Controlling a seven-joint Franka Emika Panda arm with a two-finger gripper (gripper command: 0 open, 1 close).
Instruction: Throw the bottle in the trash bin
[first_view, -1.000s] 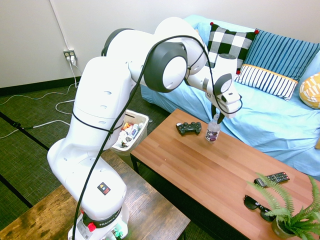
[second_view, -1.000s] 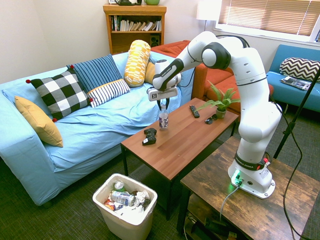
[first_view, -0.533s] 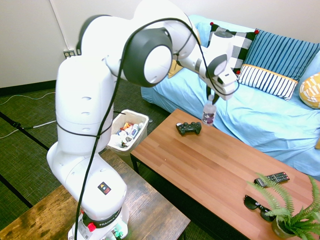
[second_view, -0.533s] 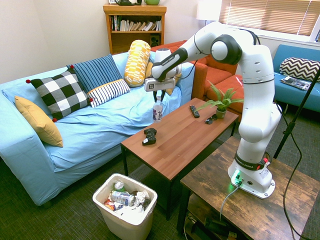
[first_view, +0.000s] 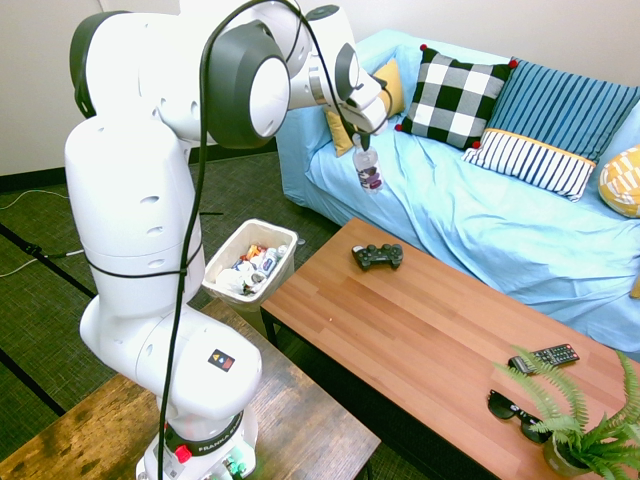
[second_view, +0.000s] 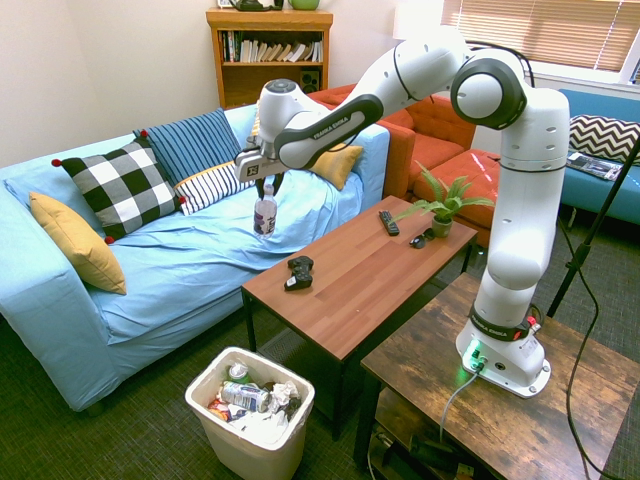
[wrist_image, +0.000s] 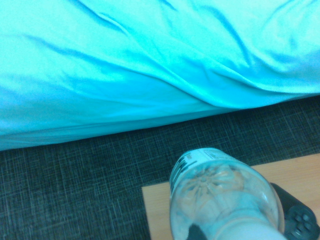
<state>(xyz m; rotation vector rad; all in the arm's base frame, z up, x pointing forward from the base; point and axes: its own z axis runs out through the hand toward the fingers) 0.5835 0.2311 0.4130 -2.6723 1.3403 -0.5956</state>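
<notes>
Bottle (second_view: 265, 214) airborne
Pincer (second_view: 266, 188) clamped on cap; trash bin (second_view: 250, 408) well below, bench (second_view: 360, 270) beside.

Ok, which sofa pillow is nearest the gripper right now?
The mustard-yellow pillow, directly behind the gripper holding the bottle; the checkered and striped pillows lie farther along the sofa.

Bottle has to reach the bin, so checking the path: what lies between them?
Second exterior view: only carpet, sofa and the coffee table's corner between bottle and bin.
</notes>
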